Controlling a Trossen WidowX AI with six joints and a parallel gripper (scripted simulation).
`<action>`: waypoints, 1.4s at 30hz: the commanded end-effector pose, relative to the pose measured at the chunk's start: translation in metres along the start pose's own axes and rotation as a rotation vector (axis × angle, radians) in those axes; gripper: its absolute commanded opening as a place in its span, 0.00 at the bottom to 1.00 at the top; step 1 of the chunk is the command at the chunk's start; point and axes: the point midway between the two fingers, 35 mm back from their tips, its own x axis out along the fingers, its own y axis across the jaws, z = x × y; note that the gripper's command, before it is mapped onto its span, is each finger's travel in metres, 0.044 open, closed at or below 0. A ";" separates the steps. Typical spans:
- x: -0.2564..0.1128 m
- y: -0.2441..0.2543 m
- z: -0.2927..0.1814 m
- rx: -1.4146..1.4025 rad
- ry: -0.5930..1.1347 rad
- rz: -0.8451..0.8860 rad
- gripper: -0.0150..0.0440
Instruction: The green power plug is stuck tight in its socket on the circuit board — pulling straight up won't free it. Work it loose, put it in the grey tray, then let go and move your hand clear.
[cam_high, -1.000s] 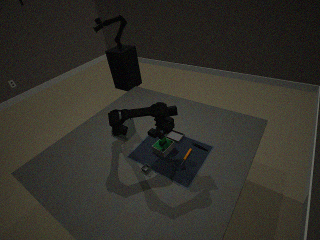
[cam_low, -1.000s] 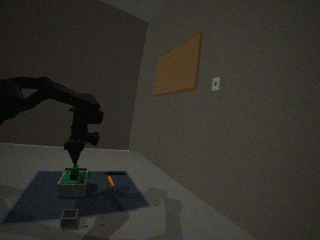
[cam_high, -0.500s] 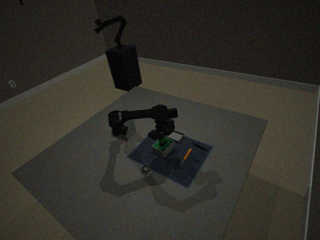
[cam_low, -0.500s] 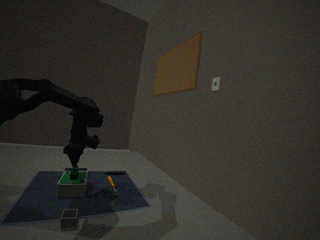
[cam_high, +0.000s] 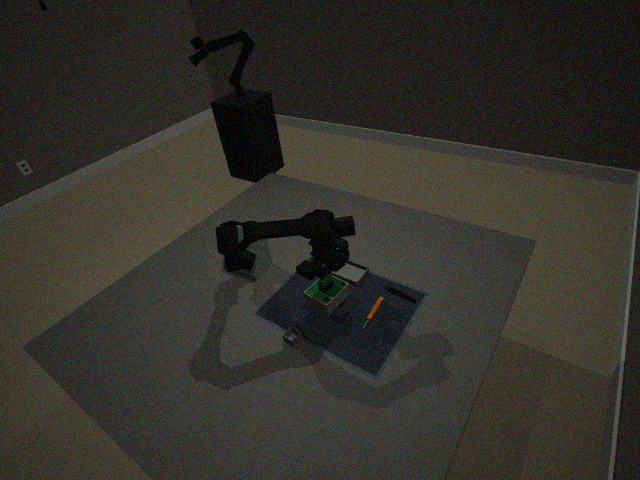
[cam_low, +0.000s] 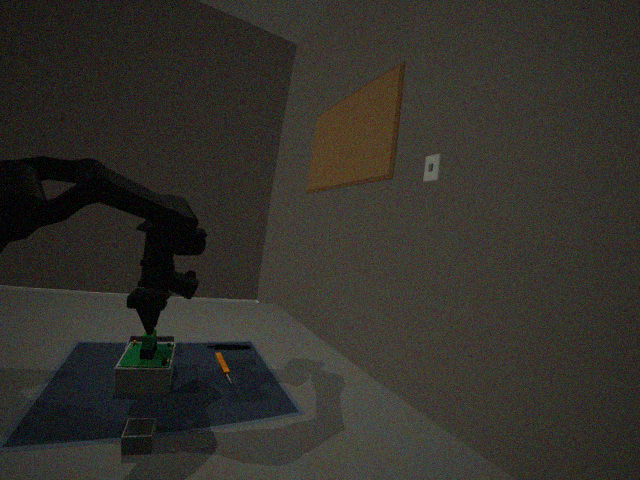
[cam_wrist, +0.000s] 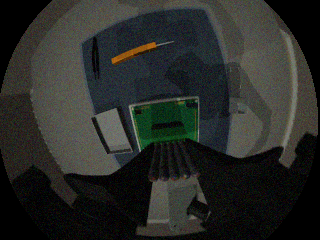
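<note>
The circuit board (cam_high: 336, 292) (cam_low: 130, 357) (cam_wrist: 145, 131) is green and lies on top of a pale box. A black socket (cam_low: 147, 352) (cam_wrist: 167, 125) stands up from it. The green power plug (cam_low: 149, 339) is at the top of the socket; whether it sits fully down cannot be told. My gripper (cam_low: 149, 331) (cam_wrist: 170, 144) points down and is shut on the plug; its fingers partly hide the plug. Several dark wires (cam_wrist: 172, 162) show between the fingers in the wrist view. The grey tray (cam_high: 351, 272) (cam_wrist: 114, 131) lies beside the box, with nothing seen in it.
A blue mat (cam_high: 343, 346) (cam_low: 242, 397) (cam_wrist: 150, 80) lies under the box. An orange-handled screwdriver (cam_high: 375, 307) (cam_low: 222, 362) (cam_wrist: 134, 53) and a thin black tool (cam_high: 400, 293) (cam_low: 230, 347) (cam_wrist: 95, 57) lie on it. A small grey container (cam_high: 291, 337) (cam_low: 137, 444) stands at the mat's edge.
</note>
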 end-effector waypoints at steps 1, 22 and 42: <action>0.000 -0.001 0.001 -0.005 -0.004 -0.004 0.25; -0.033 -0.001 0.000 -0.005 -0.003 -0.002 0.25; -0.035 0.010 0.000 -0.001 -0.072 -0.117 0.25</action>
